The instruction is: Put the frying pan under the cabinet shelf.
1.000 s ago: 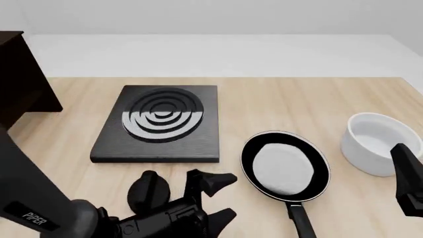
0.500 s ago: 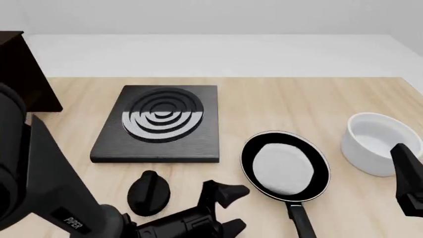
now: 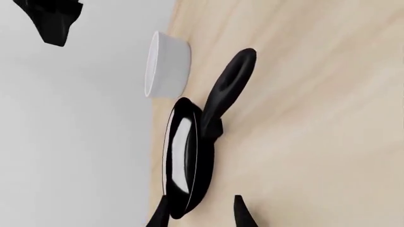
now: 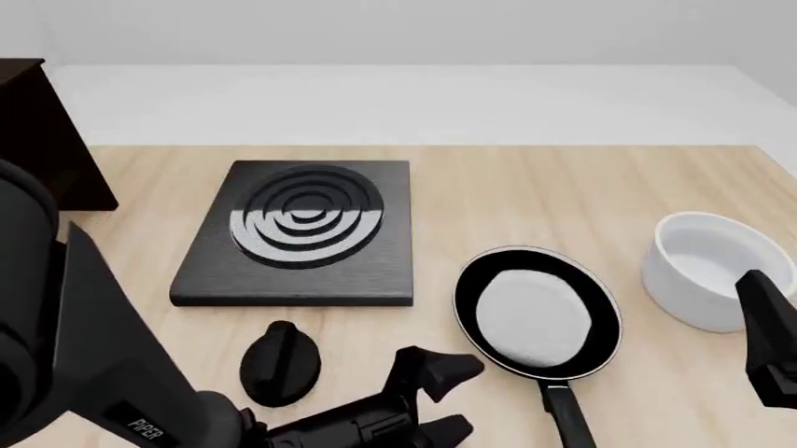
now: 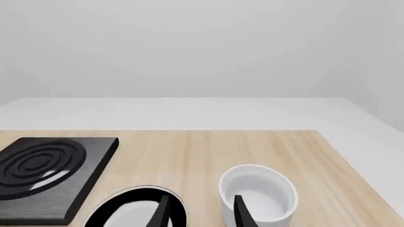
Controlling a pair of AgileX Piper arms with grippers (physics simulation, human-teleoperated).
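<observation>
The frying pan (image 4: pixel 538 315) sits on the table just right of the stove plate (image 4: pixel 302 233), well apart from the cabinet shelf (image 4: pixel 37 140) at the plate's far left. The left gripper (image 4: pixel 430 397), jaws spread and empty, hovers beside the pan's rim; approaching rim-first may shove it toward the white bowl (image 4: pixel 706 266). Only the left wrist view shows the handle's loop end (image 3: pixel 243 59). The right gripper (image 5: pixel 198 210) is parted, holding nothing.

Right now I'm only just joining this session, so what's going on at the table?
Nothing is held yet. The left pincer is open, low over the wooden table, pointing at the round black frying pan from its left. The pan lies flat between the square black stove plate and the white bowl. The right pincer hangs open near the bowl. The dark cabinet stands far left.
</observation>
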